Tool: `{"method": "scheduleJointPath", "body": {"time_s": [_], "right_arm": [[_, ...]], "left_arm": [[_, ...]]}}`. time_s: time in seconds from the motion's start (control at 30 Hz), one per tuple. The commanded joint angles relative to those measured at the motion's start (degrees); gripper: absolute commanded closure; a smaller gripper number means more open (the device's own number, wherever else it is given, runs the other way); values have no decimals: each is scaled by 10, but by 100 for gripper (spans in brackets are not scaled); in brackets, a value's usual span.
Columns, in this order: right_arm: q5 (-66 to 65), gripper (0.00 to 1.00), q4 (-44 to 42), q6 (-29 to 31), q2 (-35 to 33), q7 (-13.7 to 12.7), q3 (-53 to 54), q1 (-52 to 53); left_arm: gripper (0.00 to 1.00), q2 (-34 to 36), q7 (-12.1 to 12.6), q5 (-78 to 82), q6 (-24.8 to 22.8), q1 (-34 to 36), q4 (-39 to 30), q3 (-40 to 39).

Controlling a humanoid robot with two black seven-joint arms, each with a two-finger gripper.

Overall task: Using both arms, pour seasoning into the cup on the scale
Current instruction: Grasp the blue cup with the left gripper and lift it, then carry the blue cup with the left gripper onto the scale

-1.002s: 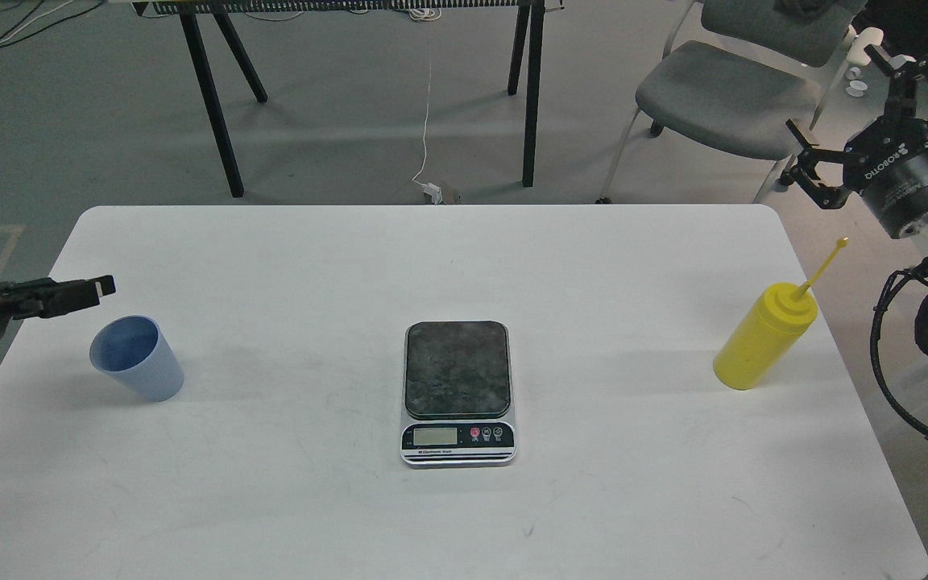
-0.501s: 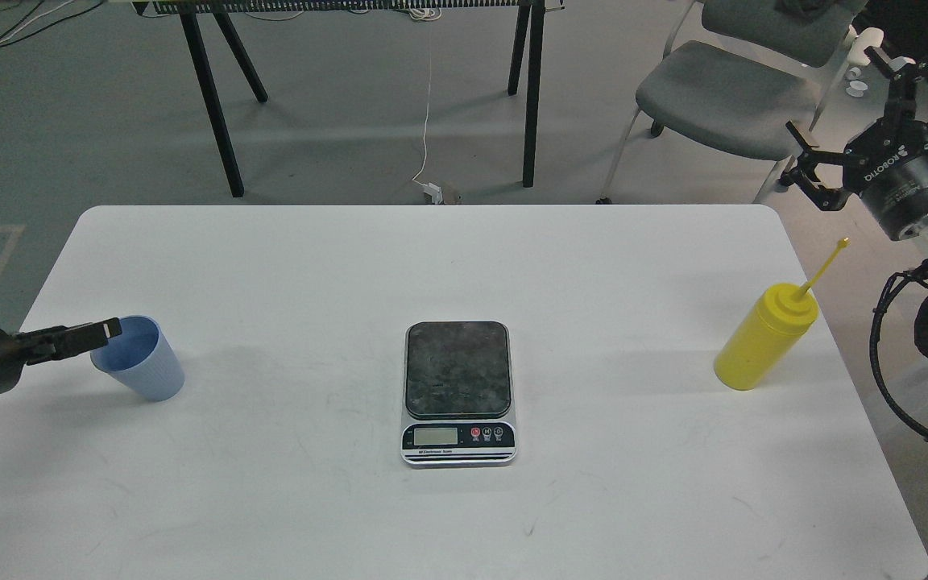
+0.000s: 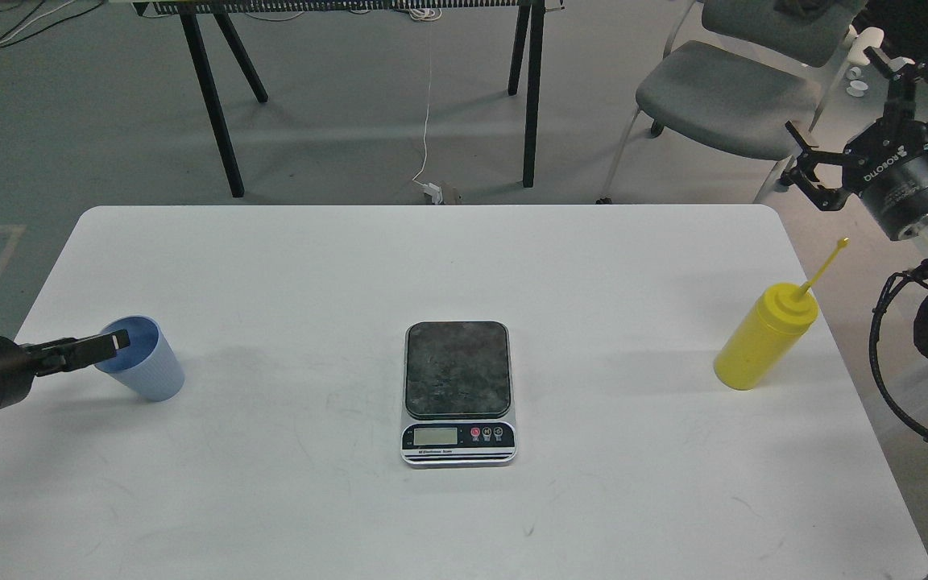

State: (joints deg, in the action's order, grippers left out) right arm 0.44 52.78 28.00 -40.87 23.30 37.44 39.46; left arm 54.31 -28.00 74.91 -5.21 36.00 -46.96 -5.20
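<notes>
The light-blue ribbed cup (image 3: 151, 374) stands on the white table (image 3: 464, 266) at the left. My left gripper (image 3: 106, 346) reaches in from the left edge, and its tip lies over the cup's left rim; its fingers are seen edge-on and cannot be told apart. The scale (image 3: 457, 392) sits at the table's middle with a bare dark plate. The yellow squeeze bottle of seasoning (image 3: 764, 338) stands at the right, its thin cap stick pointing up and right. My right gripper (image 3: 859, 121) is open and empty, up beyond the table's right edge, above the bottle.
A grey chair (image 3: 722, 97) stands behind the table at the right, close to my right gripper. Black table legs (image 3: 214, 105) and a white cable on the floor lie behind the table. Cables hang from my right arm (image 3: 915, 322) beside the bottle.
My left gripper has come down and toward me, from above and behind the cup to its left rim. The right arm, cup, scale and bottle have not moved.
</notes>
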Motion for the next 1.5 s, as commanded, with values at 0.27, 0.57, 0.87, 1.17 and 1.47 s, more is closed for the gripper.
{"method": "scheduleJointPath", "body": {"time_s": [0.27,0.57,0.87,1.17,1.47], "right_arm": [[0,1,-1,0,1,1,0,-1],[-1,1,-3,0,4,1,-1,-2],[-1,1,-4,0,5,1,0,-5],[-1,1,-5,0,4,1,2,-5],[-1,1,-5,0,5,2,6,-5]], "left_arm": [[59,-18,0,8,17,-17,33,5],[97,-11,0,32,12,-7,32,21],[100,-7,0,32,-21,16,25,19],[100,40,0,37,-96,108,-99,18],[100,-9,0,162,-202,269,-201,20]]}}
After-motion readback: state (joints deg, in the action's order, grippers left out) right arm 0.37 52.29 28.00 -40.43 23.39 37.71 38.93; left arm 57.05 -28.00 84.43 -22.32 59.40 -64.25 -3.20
